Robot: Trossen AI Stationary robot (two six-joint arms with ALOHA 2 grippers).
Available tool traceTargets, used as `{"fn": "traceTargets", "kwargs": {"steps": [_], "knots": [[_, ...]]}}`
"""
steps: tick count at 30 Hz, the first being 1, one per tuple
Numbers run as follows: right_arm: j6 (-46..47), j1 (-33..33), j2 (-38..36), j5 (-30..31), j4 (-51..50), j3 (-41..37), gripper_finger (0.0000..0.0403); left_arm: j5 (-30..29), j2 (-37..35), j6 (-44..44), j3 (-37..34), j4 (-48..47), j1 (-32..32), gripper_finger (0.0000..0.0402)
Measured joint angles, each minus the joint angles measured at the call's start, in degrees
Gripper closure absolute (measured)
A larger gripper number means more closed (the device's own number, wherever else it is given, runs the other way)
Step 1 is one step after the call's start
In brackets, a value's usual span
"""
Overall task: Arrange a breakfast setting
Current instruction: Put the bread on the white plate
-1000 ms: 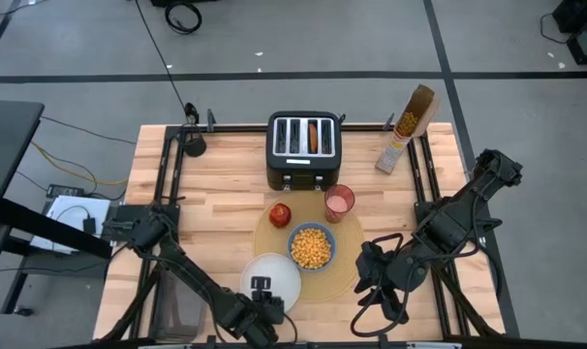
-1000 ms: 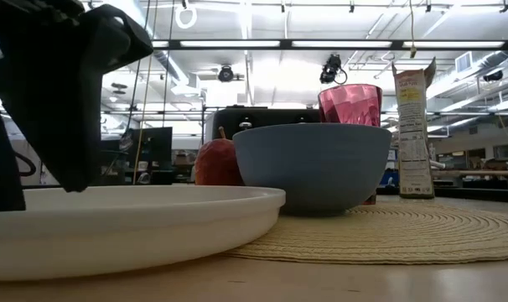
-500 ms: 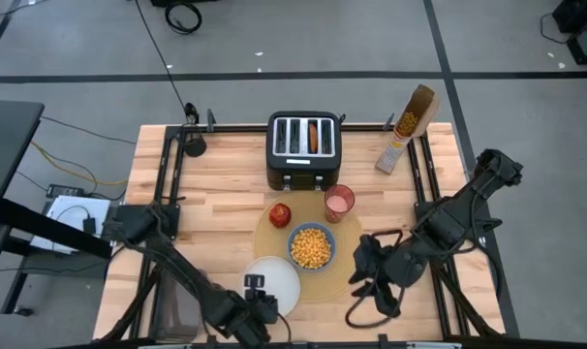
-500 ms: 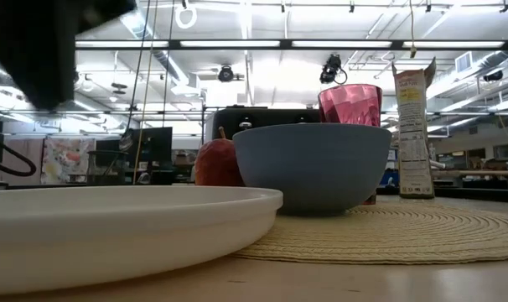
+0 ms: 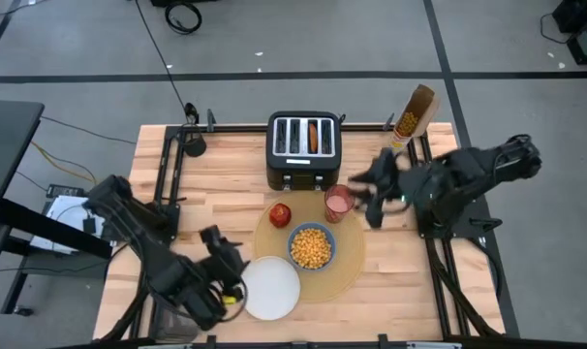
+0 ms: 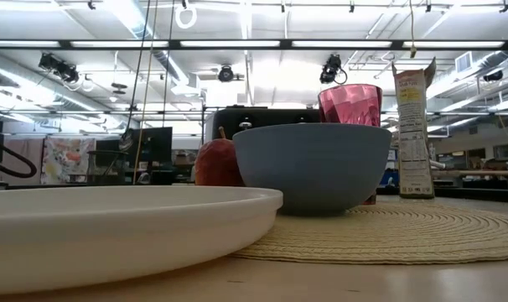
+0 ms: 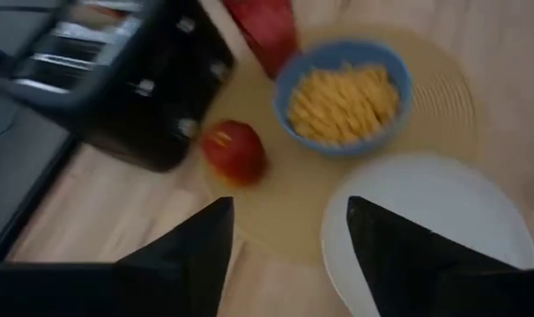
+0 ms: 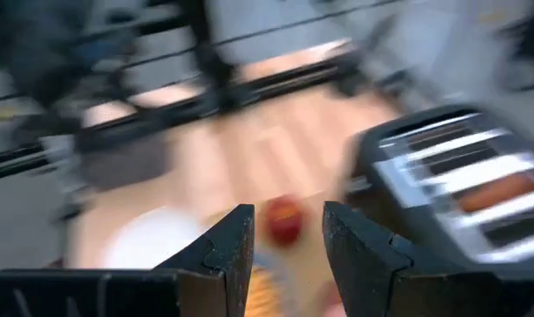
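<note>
1. Placemat (image 5: 347,267), large, round and tan, lies on the wooden surface (image 5: 226,184) in front of the black toaster (image 5: 304,147).
2. On it sit the blue bowl (image 5: 311,247) of yellow cereal, the red apple (image 5: 280,214) and the pink cup (image 5: 339,204); the white plate (image 5: 271,287) overlaps its near-left edge.
3. A browned item, perhaps the bagel (image 5: 315,137), stands in a toaster slot.
4. Left end effector (image 5: 219,254) hovers just left of the plate, fingers spread apart and empty.
5. Right end effector (image 5: 379,184) hangs just right of the cup, fingers parted, holding nothing.
6. A cereal box (image 5: 406,128) stands at the far right of the surface.
</note>
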Motion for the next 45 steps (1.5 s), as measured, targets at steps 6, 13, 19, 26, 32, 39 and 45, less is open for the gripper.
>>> {"fn": "traceTargets", "kwargs": {"steps": [6,13,19,26,32,39,45], "knots": [[-2.4,-10.9,-3.2,-2.5,-2.9,-1.1,0.0252,-2.5,-7.1,-3.3,-9.9,13.3,1.0,0.0139],[-2.1,-22.2,-6.9,-15.2,7.9,-15.7,0.0207,6.0,-12.4,10.3,-29.1,57.1,6.7,0.0134],[-3.1,-32.0,-7.9,-22.2,19.8,-28.8,0.0152,7.0,-16.6,17.9,-32.9,67.1,10.8,0.0134],[-13.9,-44.4,-1.4,-30.5,30.5,-30.1,0.0143,6.9,-26.8,28.2,-32.9,67.1,19.2,0.0134],[-21.2,-46.6,7.7,-28.3,34.2,-22.5,0.0156,6.8,-32.8,32.5,-32.8,67.8,30.4,0.0134],[-6.7,-40.8,17.9,-7.7,25.8,-6.9,0.0165,9.6,-38.1,31.1,-32.8,68.3,43.4,0.0134],[3.4,-39.3,27.7,-5.3,17.0,1.4,0.0175,15.9,-41.8,31.0,-32.8,68.4,53.5,0.0134]]}}
